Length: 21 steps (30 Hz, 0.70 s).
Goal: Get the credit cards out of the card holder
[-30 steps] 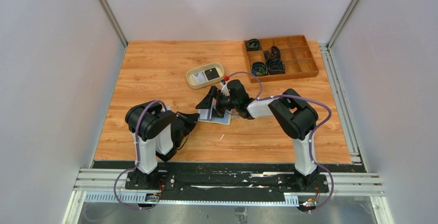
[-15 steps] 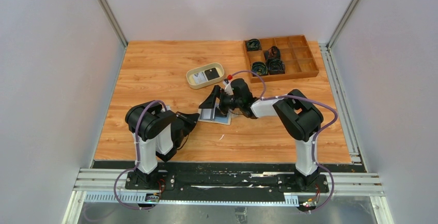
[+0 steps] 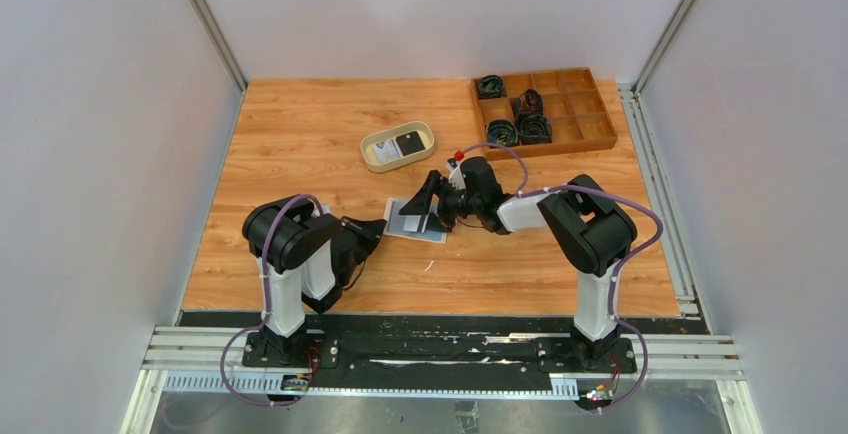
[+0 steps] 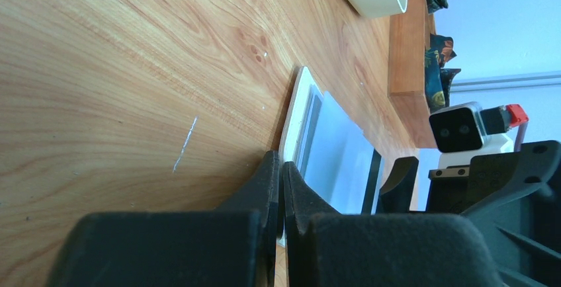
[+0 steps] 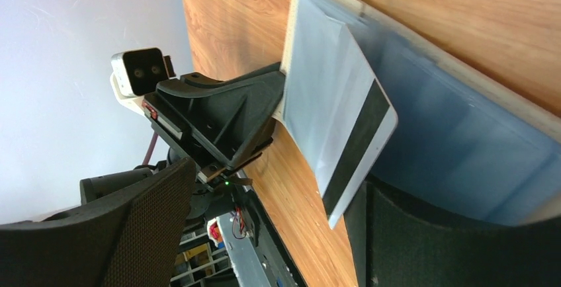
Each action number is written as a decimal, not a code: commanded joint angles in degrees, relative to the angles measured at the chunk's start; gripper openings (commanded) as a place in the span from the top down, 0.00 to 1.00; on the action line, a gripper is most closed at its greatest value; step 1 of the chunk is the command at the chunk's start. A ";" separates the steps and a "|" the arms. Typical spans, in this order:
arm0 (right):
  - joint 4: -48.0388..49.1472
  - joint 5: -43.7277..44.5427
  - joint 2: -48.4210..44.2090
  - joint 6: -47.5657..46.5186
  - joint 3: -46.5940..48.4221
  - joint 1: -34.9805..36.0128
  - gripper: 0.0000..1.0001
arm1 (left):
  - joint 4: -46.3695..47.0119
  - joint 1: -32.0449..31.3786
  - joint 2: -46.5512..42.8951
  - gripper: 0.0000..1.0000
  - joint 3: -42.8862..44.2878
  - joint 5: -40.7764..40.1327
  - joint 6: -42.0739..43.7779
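The card holder (image 3: 418, 226) lies open on the table, pale blue-grey inside (image 5: 456, 148). A light grey credit card (image 5: 344, 112) with a black stripe sticks partly out of its pocket. My left gripper (image 3: 380, 225) is shut, its tips (image 4: 281, 165) pinching the holder's near-left edge (image 4: 294, 118). My right gripper (image 3: 420, 201) hangs open over the holder. In the right wrist view the right gripper (image 5: 274, 181) has one finger beside the card's striped end; I cannot tell if it touches.
An oval beige tray (image 3: 398, 146) behind the holder holds a white card and a black card. A brown wooden compartment box (image 3: 543, 112) with dark rolled items stands at the back right. Grey walls enclose the table.
My right gripper has drawn back to the right, off the holder's left half, uncovering more of it. The left arm has not moved.
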 commanded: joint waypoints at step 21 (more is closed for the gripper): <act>-8.91 2.13 -1.99 -9.12 -4.37 -3.64 1.00 | 1.12 0.04 2.60 1.00 -0.01 0.13 2.42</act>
